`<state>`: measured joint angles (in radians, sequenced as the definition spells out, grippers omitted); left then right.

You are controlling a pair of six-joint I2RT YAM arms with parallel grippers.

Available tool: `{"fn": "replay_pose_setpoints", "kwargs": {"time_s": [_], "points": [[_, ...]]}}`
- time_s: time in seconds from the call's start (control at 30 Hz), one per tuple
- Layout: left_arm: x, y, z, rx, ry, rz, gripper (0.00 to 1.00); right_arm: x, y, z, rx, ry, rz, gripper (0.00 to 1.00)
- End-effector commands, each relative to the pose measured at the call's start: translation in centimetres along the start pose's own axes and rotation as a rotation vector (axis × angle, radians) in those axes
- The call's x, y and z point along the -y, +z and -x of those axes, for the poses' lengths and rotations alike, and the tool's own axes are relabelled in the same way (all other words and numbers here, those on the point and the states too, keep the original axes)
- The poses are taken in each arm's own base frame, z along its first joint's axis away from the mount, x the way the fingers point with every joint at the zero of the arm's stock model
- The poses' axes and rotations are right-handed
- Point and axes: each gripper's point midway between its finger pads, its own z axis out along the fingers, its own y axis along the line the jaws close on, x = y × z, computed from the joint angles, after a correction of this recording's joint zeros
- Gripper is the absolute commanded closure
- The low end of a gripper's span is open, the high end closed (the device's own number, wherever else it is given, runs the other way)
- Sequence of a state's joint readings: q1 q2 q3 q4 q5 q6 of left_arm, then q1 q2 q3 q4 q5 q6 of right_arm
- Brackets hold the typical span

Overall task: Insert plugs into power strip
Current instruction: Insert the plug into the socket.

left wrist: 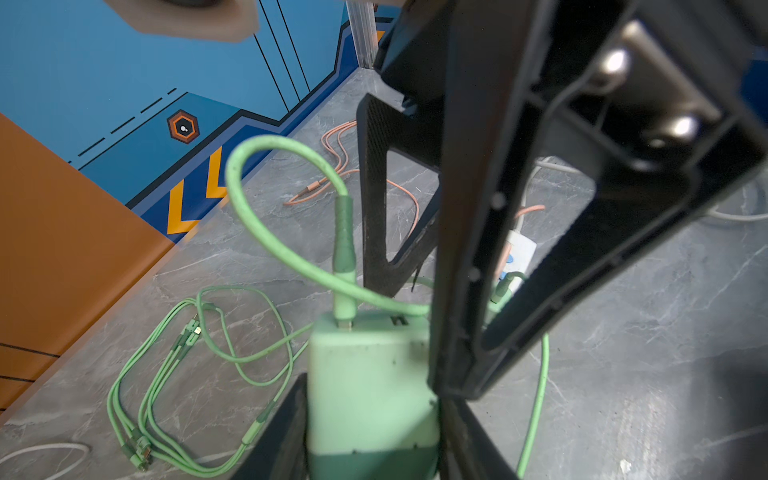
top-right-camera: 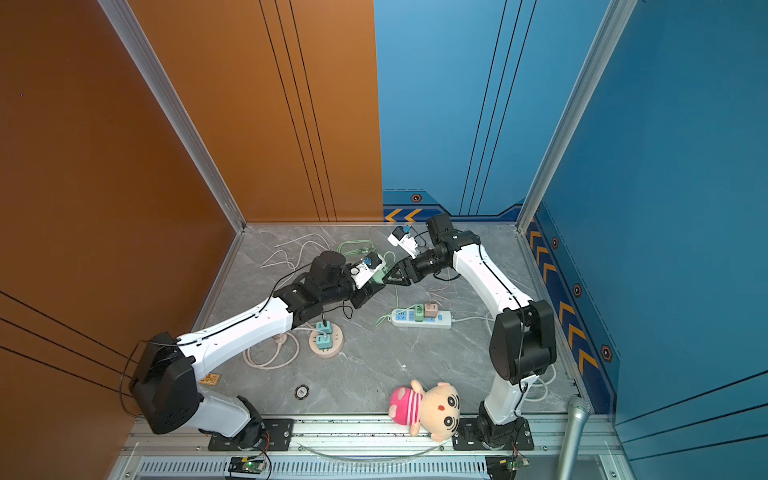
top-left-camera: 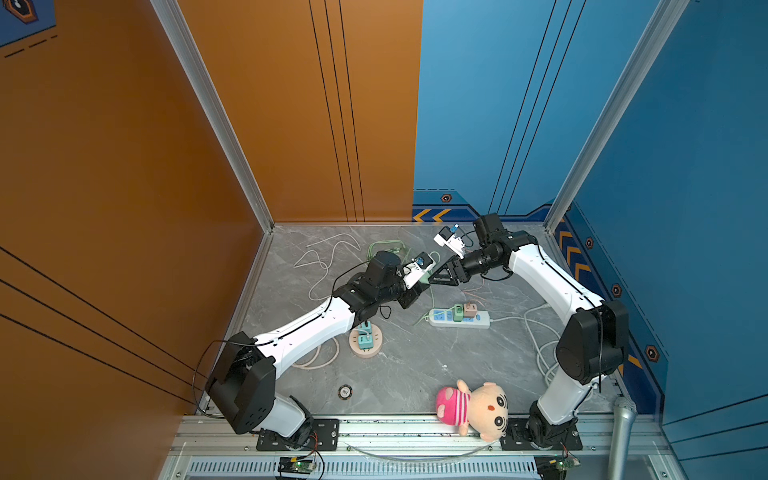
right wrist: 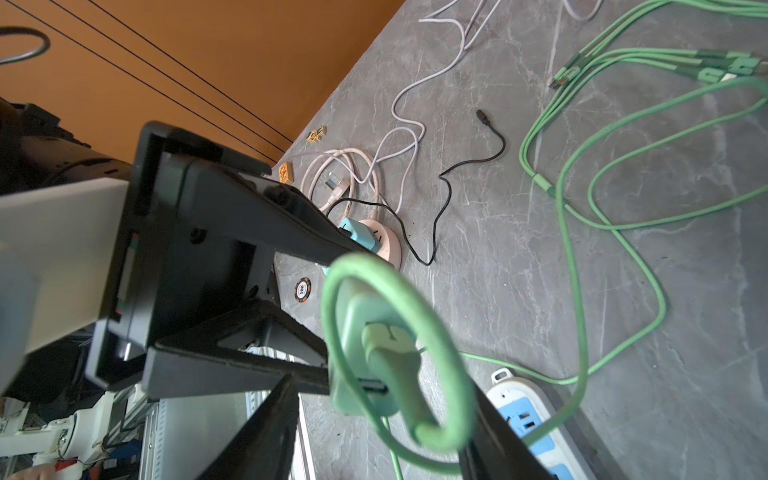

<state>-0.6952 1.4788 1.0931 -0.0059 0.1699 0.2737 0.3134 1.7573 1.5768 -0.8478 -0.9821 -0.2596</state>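
Handover seems to be the step in hand: both arms meet above the middle of the desk (top-left-camera: pixel 415 374), and the one plug not yet seated, a mint green plug (left wrist: pixel 365 357), hangs between them in the air. The left end effector (left wrist: pixel 372 390) clamps it by two opposite sides at the bottom centre of the left wrist view, cable end pointing away from the wrist — a hold that leaves that end free for the other arm. The right end effector (right wrist: pixel 380 386) faces it from the far side, jaws half spread to either side of the same plug; I cannot tell whether both fingers press on it. Likely reason for the pass: the white power strip (top-left-camera: pixel 482 321) lies right of centre in both top views, nearer the right arm, with blue sockets free at its left end beside a seated green plug (top-left-camera: pixel 458 311) and a pink plug (top-left-camera: pixel 471 309). Two teal plugs (top-left-camera: pixel 365 341) sit in the round beige socket (top-left-camera: pixel 365 354) at lower centre, by the left forearm. The green cable (left wrist: pixel 266 232) loops up from the held plug and trails to the desk, so it may drag or snag as the plug travels — and the prongs are hidden, so their heading cannot be judged.
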Motion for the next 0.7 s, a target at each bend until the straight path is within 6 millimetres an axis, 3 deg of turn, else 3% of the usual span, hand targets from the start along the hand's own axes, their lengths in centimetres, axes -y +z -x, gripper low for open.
{"fn": "replay_pose_setpoints", "kwargs": {"time_s": [0.0, 0.3, 0.67], "points": [[0.96, 0.29, 0.81, 0.036, 0.038, -0.036, 0.73, 0.89, 0.2, 0.02, -0.017, 0.051, -0.009, 0.44], [1.43, 0.81, 1.07, 0.049, 0.057, -0.044, 0.74, 1.27, 0.26, 0.14, -0.019, 0.064, -0.02, 0.46], [1.36, 1.21, 1.7, 0.074, 0.074, -0.036, 0.74, 1.41, 0.86, -0.41, -0.044, 0.076, -0.013, 0.55]]}}
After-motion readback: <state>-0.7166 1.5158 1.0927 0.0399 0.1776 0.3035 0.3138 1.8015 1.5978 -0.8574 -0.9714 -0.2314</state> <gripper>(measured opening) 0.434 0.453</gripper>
